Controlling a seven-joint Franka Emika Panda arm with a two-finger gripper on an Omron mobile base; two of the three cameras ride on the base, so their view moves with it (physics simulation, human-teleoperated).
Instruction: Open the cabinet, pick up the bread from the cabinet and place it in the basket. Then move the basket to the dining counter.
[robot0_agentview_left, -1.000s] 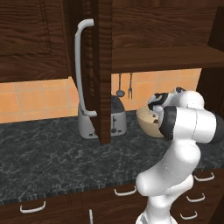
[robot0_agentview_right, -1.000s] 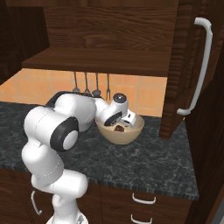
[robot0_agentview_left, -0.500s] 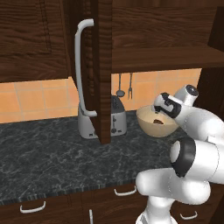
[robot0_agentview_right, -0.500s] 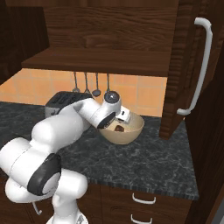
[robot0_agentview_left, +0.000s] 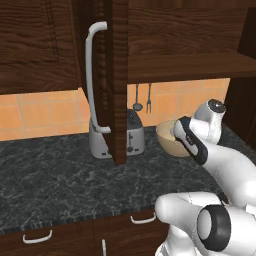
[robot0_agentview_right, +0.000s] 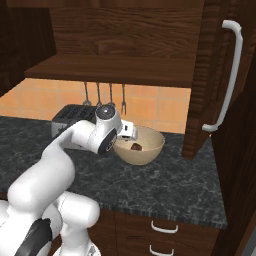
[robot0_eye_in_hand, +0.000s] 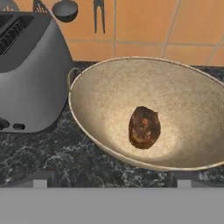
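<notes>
Claw (robot0_eye_in_hand: 112, 181) open, just short of bread (robot0_eye_in_hand: 144, 127)

One basket (robot0_eye_in_hand: 175, 96). One bread (robot0_eye_in_hand: 144, 127), lying inside it. One toaster (robot0_eye_in_hand: 30, 74). Four utensils (robot0_agentview_right: 105, 95) hanging on the wall. One open cabinet door (robot0_agentview_left: 112, 75) with one handle (robot0_agentview_left: 92, 80). Three drawer handles (robot0_agentview_left: 37, 236) countable below the worktop (robot0_agentview_left: 60, 175).

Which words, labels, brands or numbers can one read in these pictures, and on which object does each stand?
There are none. The toaster, the basket, the bread and the cabinet carry no readable text.
</notes>
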